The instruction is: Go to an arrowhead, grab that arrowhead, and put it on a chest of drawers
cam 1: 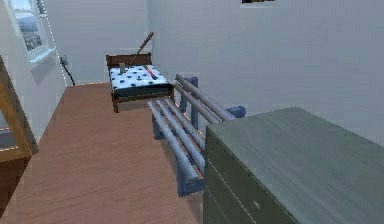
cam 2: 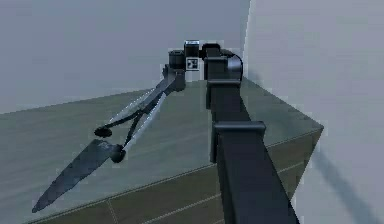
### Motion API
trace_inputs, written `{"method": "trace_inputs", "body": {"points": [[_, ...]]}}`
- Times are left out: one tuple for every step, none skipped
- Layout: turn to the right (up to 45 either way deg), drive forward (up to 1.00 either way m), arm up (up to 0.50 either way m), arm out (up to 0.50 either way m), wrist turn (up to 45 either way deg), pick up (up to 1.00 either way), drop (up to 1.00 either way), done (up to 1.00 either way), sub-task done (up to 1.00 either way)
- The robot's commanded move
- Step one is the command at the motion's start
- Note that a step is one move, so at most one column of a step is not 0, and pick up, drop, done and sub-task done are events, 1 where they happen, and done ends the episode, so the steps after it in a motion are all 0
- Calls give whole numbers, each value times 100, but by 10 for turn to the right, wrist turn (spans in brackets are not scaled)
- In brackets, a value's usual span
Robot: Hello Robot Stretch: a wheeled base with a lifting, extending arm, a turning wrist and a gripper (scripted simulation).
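In the arm side view the dark arm rises from the bottom edge, and my gripper (cam 2: 109,142) reaches left and down from it over the grey-green top of a chest of drawers (cam 2: 180,150). A flat grey leaf-shaped blade, pointed like an arrowhead (cam 2: 72,177), sits right at the fingertips and points down toward the view's lower left. I cannot tell whether it hangs above the top or lies on it, so I cannot tell whether the gripper holds it. The chest of drawers (cam 1: 300,165) also takes up the forward view's lower right.
A blue slatted bench (cam 1: 183,130) stands along the wall just past the chest. A bed (cam 1: 138,80) with a dotted blue cover stands at the far end. A window (cam 1: 30,35) and a wooden frame (cam 1: 14,120) are at the left. Wood floor (cam 1: 95,150) runs between them.
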Motion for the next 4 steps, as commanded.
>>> {"method": "trace_inputs", "body": {"points": [[0,0,0,0,390,0,0,0,0],[0,0,-12,0,0,0,0,0,0],[0,0,0,0,0,0,100,0,0],[0,0,0,-10,0,0,0,0,0]]}}
